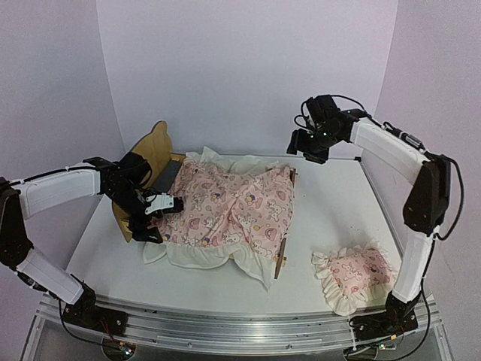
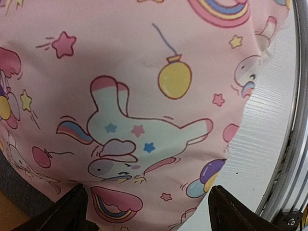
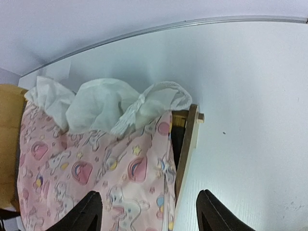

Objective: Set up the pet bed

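Pet bed: the pet bed (image 1: 155,147) stands on the worktop (image 1: 331,195), left of the middle. You see mostly its bear-ear headboard and the wooden foot rail.
Long axis: it runs left to right across the worktop, with the headboard on the left arm's side and the foot rail toward the right arm.
Cover: the pink cloth cover (image 1: 229,207) lies over the dark grey mattress but crooked. Its near edge hangs over the side onto the worktop, and the white ruffle is bunched at the far side.
Left claw: the left claw (image 1: 161,207) is spread wide and holds nothing. It hangs low over the cover at the headboard end, and in the left wrist view the print fills the space between the fingers (image 2: 72,207).
Right claw: the right claw (image 1: 308,143) is also spread and empty. It is raised above the far foot corner, so the bed lies below it and to its left.
Pillow: the small pillow (image 1: 353,274) lies well apart from the bed, near the right arm's base.
Nearer arm: the left one for the headboard end, the right one for the foot rail and the pillow.
Coming move, as I judge it: you should pull the cover straight along the long axis, one claw at each end. The pillow is not yet placed.
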Tool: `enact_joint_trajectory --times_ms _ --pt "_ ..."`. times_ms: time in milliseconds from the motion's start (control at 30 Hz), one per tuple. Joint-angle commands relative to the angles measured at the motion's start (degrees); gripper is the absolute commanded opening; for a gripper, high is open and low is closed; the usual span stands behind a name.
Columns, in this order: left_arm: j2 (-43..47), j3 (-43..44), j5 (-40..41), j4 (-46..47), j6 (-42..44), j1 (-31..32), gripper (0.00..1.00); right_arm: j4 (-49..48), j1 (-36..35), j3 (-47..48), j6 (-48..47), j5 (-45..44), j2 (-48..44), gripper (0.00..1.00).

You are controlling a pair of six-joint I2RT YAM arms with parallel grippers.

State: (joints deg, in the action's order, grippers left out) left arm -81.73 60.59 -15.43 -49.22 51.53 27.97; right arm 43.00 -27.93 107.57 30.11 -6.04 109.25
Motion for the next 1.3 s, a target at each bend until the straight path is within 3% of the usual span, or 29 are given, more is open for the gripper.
enact_joint_trajectory --times_ms 0,167,267,367,433,500,667,767,900,1100,1133,1200,1233,1267 --pt "0.71 -2.48 3.98 4.82 1.61 0.01 0.80 1.02 0.23 9.03 -2.97 4.18 11.15 0.64" --pt "-0.08 -2.20 3.33 5.24 0.17 0.00 0.53 0.95 0.68 16.25 -3.52 7.52 19.25 0.56" --pt "0.11 -2.10 3.56 5.94 -0.33 -0.01 0.29 0.95 0.67 16.75 -3.49 8.81 20.69 0.48" --pt "0.43 -0.86 4.42 6.06 -0.72 -0.02 0.07 0.95 0.84 15.80 -4.05 8.26 20.53 0.32" --pt "0.73 0.90 5.82 6.12 -0.65 -0.02 0.00 0.95 1.33 16.26 -4.19 8.95 20.32 0.12" --pt "1.21 3.30 8.68 6.51 0.52 -0.20 0.00 0.95 1.94 18.42 -4.10 9.25 19.98 0.00" --pt "2.96 9.79 13.55 9.92 4.07 -2.30 0.00 -0.03 2.83 25.35 -5.78 6.19 17.91 0.00" --pt "3.04 12.89 14.23 7.59 5.47 -2.96 0.00 -3.87 3.04 24.60 -6.19 4.62 15.17 0.00" --pt "3.70 10.99 16.90 9.55 8.87 -5.73 0.00 -10.52 3.06 20.54 -5.79 2.74 13.00 0.00" --pt "2.23 8.66 17.96 11.69 12.02 -10.72 0.00 -12.17 3.05 19.78 -1.61 5.37 16.47 0.00" --pt "2.20 7.85 17.95 11.83 12.62 -10.80 0.00 -12.22 3.06 19.81 -0.77 7.14 17.06 0.01" --pt "2.27 6.88 16.66 11.93 13.14 -10.83 0.00 -12.15 3.02 19.19 0.07 8.80 17.35 0.15" --pt "2.30 7.15 15.25 11.14 12.92 -10.82 0.04 -12.15 3.03 18.26 0.00 9.03 16.48 0.22" --pt "2.24 7.78 12.55 9.66 12.62 -10.80 0.18 -12.16 3.05 16.81 -0.43 9.00 15.44 0.30"
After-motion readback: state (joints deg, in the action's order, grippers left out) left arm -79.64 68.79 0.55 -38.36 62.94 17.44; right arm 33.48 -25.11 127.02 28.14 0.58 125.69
